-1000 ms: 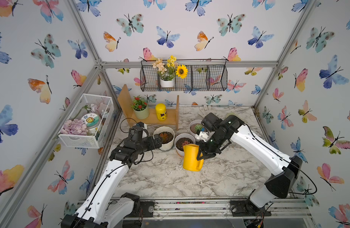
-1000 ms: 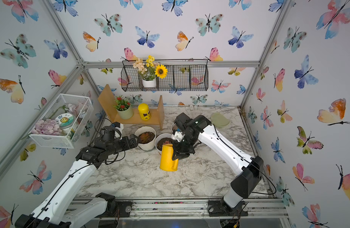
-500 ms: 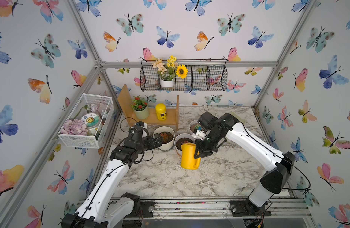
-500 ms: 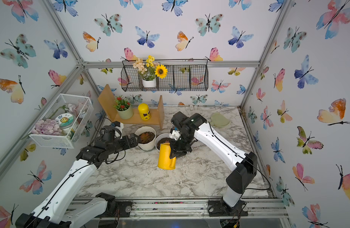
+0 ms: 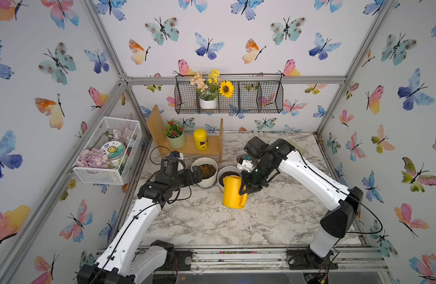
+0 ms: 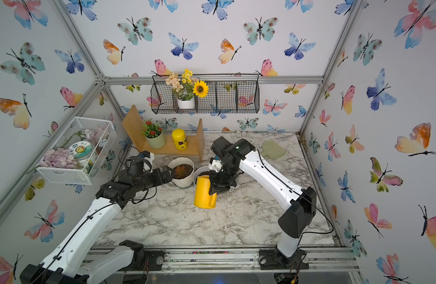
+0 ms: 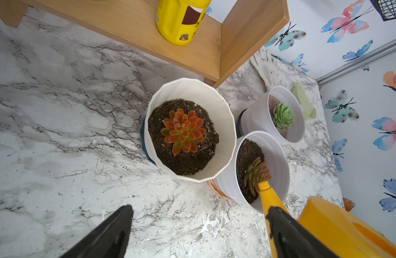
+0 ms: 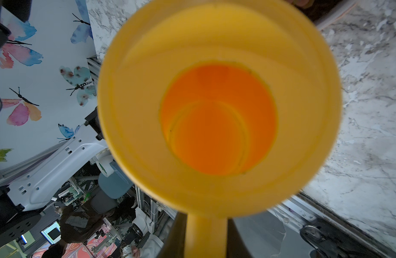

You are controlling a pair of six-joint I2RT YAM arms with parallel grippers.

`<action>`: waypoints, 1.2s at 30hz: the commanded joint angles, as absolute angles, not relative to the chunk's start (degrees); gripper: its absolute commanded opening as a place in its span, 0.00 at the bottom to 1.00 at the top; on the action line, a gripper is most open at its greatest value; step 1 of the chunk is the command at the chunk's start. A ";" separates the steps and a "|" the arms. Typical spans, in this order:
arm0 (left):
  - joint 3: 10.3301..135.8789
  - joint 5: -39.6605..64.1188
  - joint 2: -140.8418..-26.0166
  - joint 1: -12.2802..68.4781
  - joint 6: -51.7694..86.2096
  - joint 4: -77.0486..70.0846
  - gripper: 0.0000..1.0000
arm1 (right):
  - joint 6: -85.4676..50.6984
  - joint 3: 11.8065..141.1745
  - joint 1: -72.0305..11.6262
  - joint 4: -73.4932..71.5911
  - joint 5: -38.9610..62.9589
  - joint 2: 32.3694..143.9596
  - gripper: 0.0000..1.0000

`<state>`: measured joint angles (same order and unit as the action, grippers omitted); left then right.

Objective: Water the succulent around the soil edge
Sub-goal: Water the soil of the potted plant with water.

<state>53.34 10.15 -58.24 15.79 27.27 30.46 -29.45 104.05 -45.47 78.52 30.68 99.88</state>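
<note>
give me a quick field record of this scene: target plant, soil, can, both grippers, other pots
target: succulent, pinkish-green rosette in the smooth white pot
soil: soil edge, dark and crumbly, ringed by the white rim
can: yellow watering can, spout tip at the smooth white pot, not the ribbed one
right gripper: shut on the can's handle
left gripper: open, empty, facing the ribbed pot
other: pale green rosette in a third pot

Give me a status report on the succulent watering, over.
Left gripper open, facing the neighbouring ribbed pot. Right gripper shut on watering can. Spout tip over the smooth white pot, by the succulent.
</note>
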 commanded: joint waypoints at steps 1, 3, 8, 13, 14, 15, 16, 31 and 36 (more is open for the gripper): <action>53.85 8.56 -58.55 15.50 27.42 29.79 0.99 | -28.56 106.20 -45.88 78.72 32.43 100.88 0.01; 54.01 8.44 -58.45 15.44 27.48 29.97 0.99 | -28.38 106.76 -45.88 78.67 32.89 101.45 0.01; 54.06 8.48 -58.45 15.46 27.60 29.97 0.99 | -28.02 108.78 -45.88 78.71 33.32 102.55 0.01; 53.90 8.45 -58.27 15.45 27.77 30.15 0.98 | -27.95 109.16 -45.79 78.61 32.96 102.81 0.01; 53.90 8.45 -58.18 15.47 27.86 30.16 0.99 | -28.05 109.30 -45.79 78.44 33.09 102.83 0.01; 53.95 8.50 -58.10 15.45 27.86 30.15 0.99 | -28.27 109.50 -45.79 78.11 33.13 102.83 0.01; 53.88 8.53 -58.10 15.42 27.86 30.16 0.99 | -28.44 109.67 -45.79 77.85 33.09 102.91 0.01; 54.50 8.80 -59.07 15.42 27.77 29.80 0.99 | -27.82 111.84 -43.04 78.66 30.94 103.10 0.01; 54.46 8.72 -59.32 15.47 27.36 29.88 0.99 | -27.07 111.27 -41.03 78.66 31.15 102.41 0.01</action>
